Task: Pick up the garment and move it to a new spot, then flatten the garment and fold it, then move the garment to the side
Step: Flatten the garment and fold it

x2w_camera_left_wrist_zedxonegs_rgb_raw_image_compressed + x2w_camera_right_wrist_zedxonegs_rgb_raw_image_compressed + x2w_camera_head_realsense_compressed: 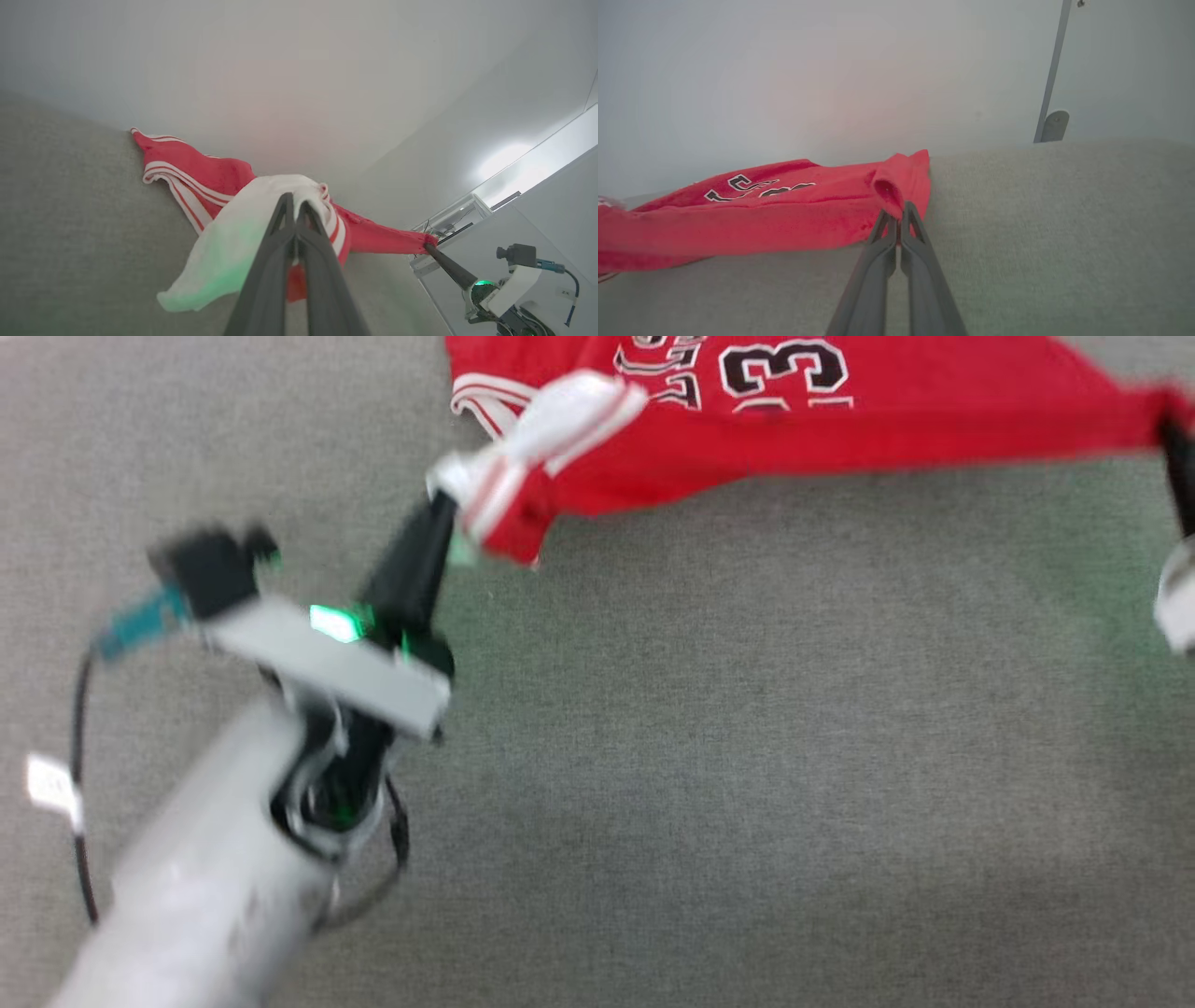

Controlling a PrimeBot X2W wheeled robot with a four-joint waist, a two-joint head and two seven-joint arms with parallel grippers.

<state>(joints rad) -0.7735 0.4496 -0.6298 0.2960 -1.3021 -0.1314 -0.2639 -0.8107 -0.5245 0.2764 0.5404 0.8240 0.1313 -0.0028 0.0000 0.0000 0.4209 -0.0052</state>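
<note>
The red garment (840, 420) with white sleeves and black-and-white lettering stretches across the top of the head view, over the grey fabric surface. My left gripper (446, 513) is shut on the garment's white, red-striped sleeve end at its left. At the far right edge my right gripper (1172, 429) is shut on the garment's red corner. In the left wrist view the left gripper (294, 201) pinches the white sleeve (233, 242). In the right wrist view the right gripper (896, 215) clamps a bunched red fold (896, 186). The garment hangs taut between both grippers.
A grey fabric surface (747, 756) spreads below the garment. A pale wall (831, 70) rises behind it, with a metal strip (1052, 84) at the right. In the left wrist view the right arm (504, 284) shows at the lower right.
</note>
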